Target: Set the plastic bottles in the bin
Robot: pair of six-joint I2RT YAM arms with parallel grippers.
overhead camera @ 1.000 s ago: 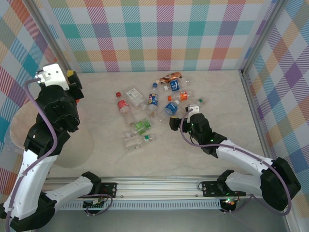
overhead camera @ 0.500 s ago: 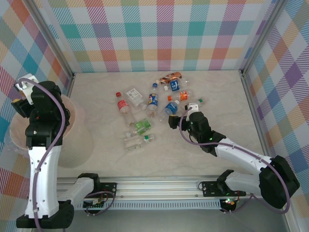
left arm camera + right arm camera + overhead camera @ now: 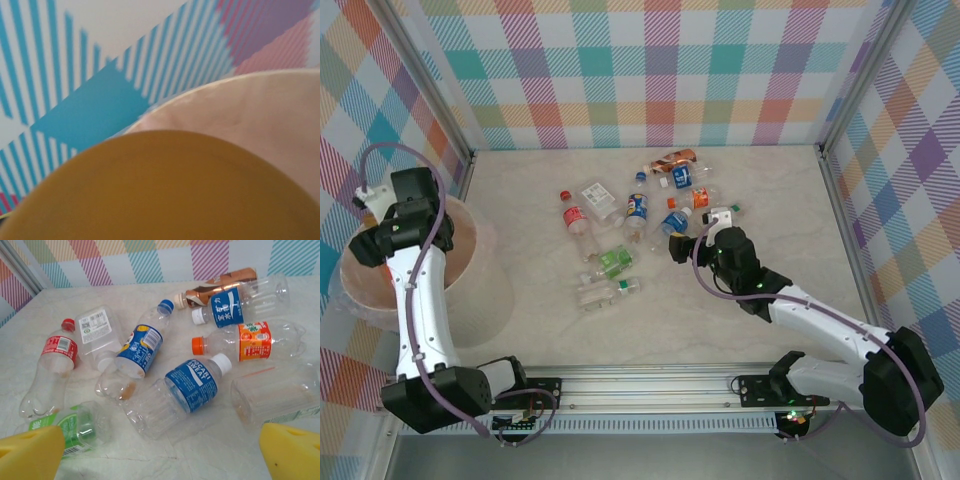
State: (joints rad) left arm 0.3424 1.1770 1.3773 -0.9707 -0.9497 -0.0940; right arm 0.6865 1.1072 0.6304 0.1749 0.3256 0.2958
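Plastic bottles (image 3: 637, 208): lying loose around the middle of the tabletop (image 3: 790, 200), toward its far edge, one more gripped in the left gripper
Bin (image 3: 480, 300): at the tabletop's left edge, well apart from the heap
Right gripper (image 3: 160, 455): yellow fingers spread wide, nothing between them, hovering just short of the white-capped blue-label bottle (image 3: 192, 390)
Left gripper (image 3: 378, 240): over the bin, wrist view is blurry but it's half open, closed on a bottle
Handling: probably empty, super light, slick and squashy, so pinch mid-body across the label, not the cap
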